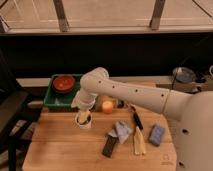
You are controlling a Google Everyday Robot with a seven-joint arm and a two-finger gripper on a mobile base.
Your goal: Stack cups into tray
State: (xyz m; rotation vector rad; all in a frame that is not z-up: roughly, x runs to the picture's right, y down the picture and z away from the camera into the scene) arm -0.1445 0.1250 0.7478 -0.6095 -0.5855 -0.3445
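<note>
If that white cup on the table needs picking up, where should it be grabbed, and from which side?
Probably by the rim, from straight above. The cream-white cup stands upright on the wooden table with its mouth facing up, just outside the green tray. The gripper is already over its mouth, coming from above.

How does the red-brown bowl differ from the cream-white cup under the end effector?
The red-brown bowl is wide, shallow and dark, while the cream-white cup is narrow, taller and pale. The bowl sits inside the green tray; the cup stands on the wooden table, outside the tray. The end effector is above the cup, while nothing touches the bowl. Both stand upright.
</note>
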